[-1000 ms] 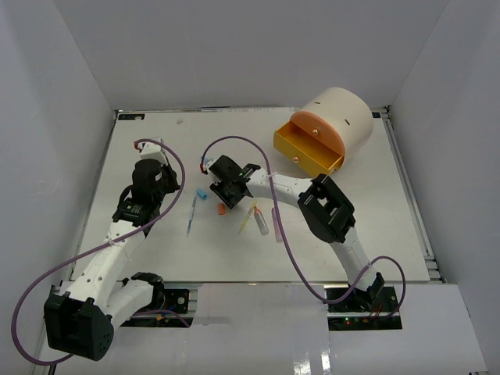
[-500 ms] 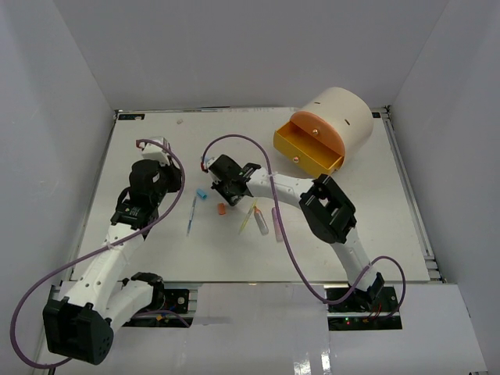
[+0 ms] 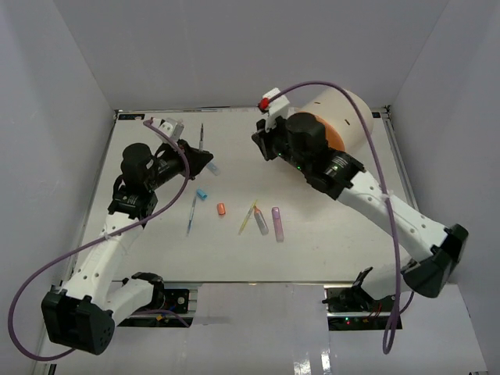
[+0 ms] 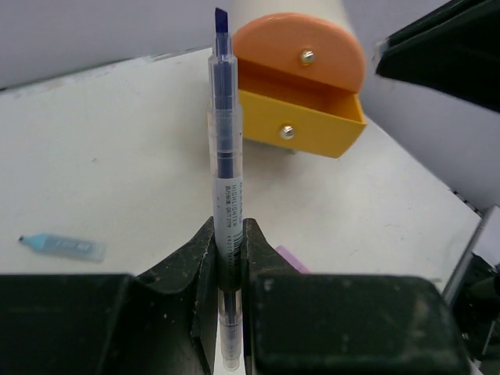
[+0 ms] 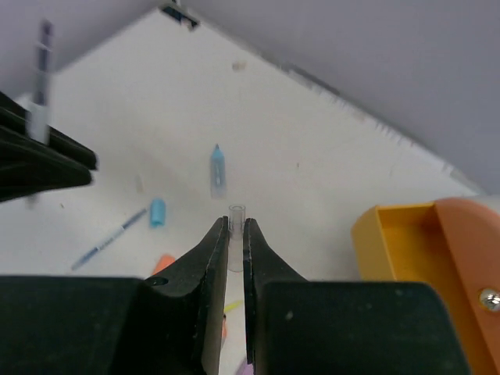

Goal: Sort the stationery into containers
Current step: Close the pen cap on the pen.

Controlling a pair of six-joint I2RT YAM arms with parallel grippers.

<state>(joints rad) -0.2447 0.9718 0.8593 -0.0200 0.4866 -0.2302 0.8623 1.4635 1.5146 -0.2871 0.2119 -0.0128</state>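
left hand [image 4: 228, 228] grips blue highlighter [image 4: 226, 141]; right hand [image 5: 235, 224] pinches a clear cap [image 5: 237, 210], mostly hidden.

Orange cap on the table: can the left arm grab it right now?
Probably not yet: the left gripper is shut on a blue highlighter. Otherwise the orange cap lies in the open, nothing over it.

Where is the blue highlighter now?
The blue highlighter is gripped in the left hand, above the table at left rear in the top view; the left wrist view shows the open yellow drawer beyond it.
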